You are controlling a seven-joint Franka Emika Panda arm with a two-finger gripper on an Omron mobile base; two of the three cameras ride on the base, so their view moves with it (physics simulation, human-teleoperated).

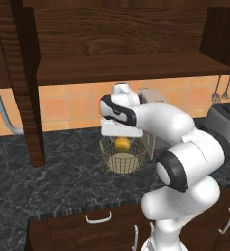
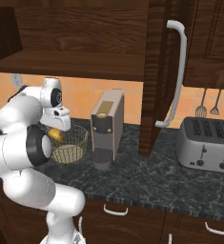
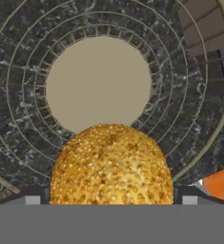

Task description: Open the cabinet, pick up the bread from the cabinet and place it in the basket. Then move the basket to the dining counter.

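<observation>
Bread (image 1: pixel 122 143) appears in your left base view as a small yellow-orange lump directly below the claw (image 1: pixel 121 135), at the mouth of the basket (image 1: pixel 122 156). The basket stands upright on the black speckled worktop (image 1: pixel 48 171), under the claw. Above the claw, the cabinet (image 1: pixel 116 54) stands open, with its bare wooden shelf (image 1: pixel 131 66) exposed and one door (image 1: pixel 26 83) swung out to the claw's left. From this side you cannot tell whether the fingers touch the bread.

In your right base view, the claw (image 2: pixel 58 127) points down over the basket (image 2: pixel 68 145). The bread (image 2: pixel 56 135) sits just under it, inside the basket rim. A coffee machine (image 2: pixel 106 126) stands just beside the basket, to the claw's right. Farther right you see the open cabinet door (image 2: pixel 158 71) with its long silver handle (image 2: pixel 176 71), then a toaster (image 2: pixel 206 143).

In your hand view, the bread (image 3: pixel 112 164) lies between the two finger tips (image 3: pixel 32 198), close to the camera. It is a rounded dome with no clear long axis; its pointing direction cannot be determined. The tips stand spread wide, one on each side of the bread. Whether they press on it cannot be told. Beyond the bread, you look straight down at the basket's beige bottom (image 3: pixel 98 83).
</observation>
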